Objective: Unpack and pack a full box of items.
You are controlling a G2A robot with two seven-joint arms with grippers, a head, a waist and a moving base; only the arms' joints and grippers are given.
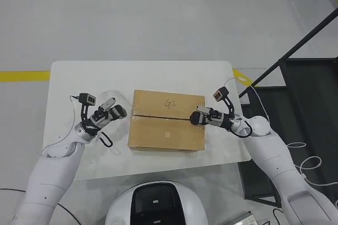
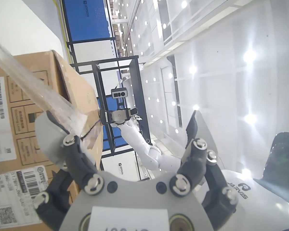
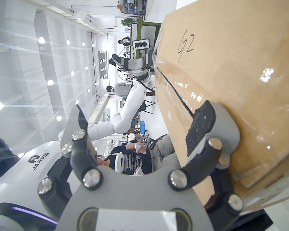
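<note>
Looks like brace-and-peel: leans one finger of the wide-open right end effector (image 1: pixel 196 117) on the seam end of the closed box (image 1: pixel 166 121) centred on the worktop (image 1: pixel 79 79), probably to pin it, with clear tape (image 2: pixel 38 90) draped across a finger of the open left end effector (image 1: pixel 114 108).

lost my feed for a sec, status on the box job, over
Left claw open, clear tape strip lying across one finger. Right claw open, one finger on the box top. Box flaps shut.
</note>
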